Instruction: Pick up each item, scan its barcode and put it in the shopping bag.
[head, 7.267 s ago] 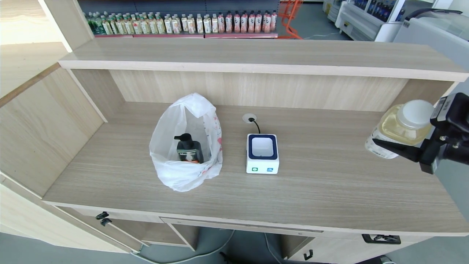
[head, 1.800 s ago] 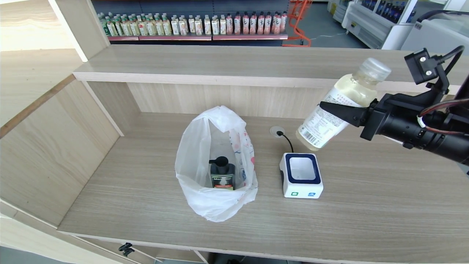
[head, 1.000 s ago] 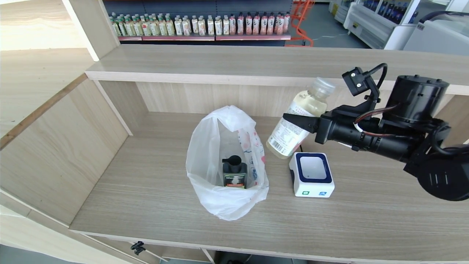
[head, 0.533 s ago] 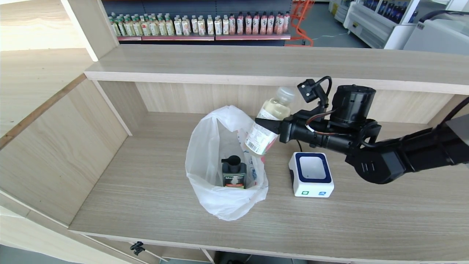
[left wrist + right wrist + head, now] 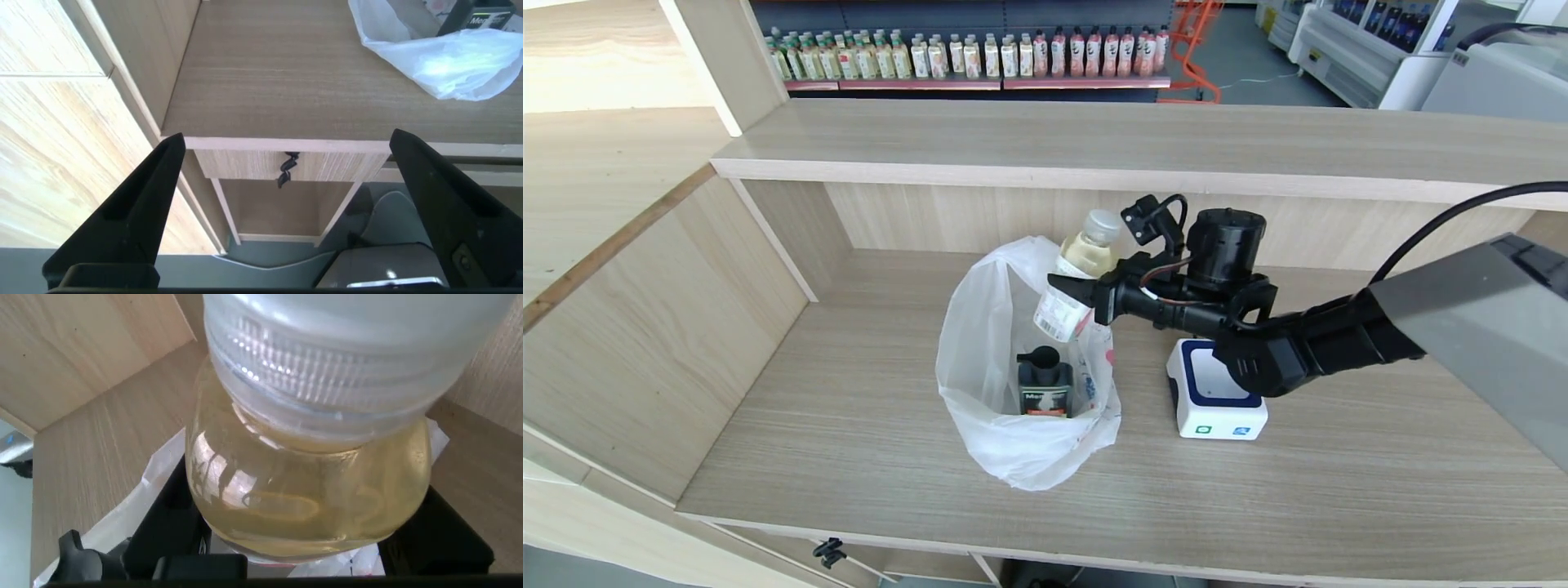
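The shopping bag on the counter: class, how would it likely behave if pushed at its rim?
Probably floppy: the shopping bag is thin, crumpled film, so its rim would likely fold rather than resist. It seems light, yet the dark pump bottle standing inside may anchor it against sliding.

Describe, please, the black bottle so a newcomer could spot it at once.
On the wooden counter, left of the scanner, stands a white bag. The black bottle stands upright inside it; its pump top sets it apart from the pale bottle held above by the right tool.
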`<state>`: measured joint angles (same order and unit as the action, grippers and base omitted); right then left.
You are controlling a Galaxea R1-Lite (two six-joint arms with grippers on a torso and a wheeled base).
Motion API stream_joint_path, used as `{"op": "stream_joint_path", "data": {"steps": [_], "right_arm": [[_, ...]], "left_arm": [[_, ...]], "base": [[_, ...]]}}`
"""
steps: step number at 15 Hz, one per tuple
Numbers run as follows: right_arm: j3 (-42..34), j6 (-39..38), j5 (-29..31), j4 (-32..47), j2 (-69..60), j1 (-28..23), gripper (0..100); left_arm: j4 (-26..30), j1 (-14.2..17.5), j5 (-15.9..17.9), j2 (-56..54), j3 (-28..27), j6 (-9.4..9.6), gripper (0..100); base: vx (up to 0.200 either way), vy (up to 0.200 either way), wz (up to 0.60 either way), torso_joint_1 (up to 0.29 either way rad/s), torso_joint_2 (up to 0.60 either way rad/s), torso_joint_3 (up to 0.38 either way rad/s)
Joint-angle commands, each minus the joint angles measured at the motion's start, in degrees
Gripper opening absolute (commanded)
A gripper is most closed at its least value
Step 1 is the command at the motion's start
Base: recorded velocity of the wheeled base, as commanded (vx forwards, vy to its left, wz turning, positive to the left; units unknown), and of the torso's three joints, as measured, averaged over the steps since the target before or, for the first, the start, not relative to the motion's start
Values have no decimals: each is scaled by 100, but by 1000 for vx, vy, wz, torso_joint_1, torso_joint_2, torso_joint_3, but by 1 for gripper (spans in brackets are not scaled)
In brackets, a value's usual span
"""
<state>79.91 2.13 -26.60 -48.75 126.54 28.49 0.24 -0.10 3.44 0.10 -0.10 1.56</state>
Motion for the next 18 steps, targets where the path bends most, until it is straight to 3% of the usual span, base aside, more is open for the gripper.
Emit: {"op": "stream_joint_path", "data": {"steps": [1,5,13,14,18], "right_arm": [[376,15,-12,6,380,51,0],[684,191,-12,-3,697,87,0],[534,1017,-3,-20,881,34,0],[526,1017,14,-29,881,34,100],[7,499,23,-179,284,-98,100]], "left_arm": [[2,1,-1,-1,1,2,100],[2,1,-1,-1,1,2,100],[2,1,-1,-1,1,2,100],[2,1,-1,-1,1,2,100],[2,1,-1,-1,1,2,100]], "base": [[0,0,0,0,0,0],[0,0,0,0,0,0],[0,0,0,0,0,0],[0,0,0,0,0,0],[0,0,0,0,0,0]]}}
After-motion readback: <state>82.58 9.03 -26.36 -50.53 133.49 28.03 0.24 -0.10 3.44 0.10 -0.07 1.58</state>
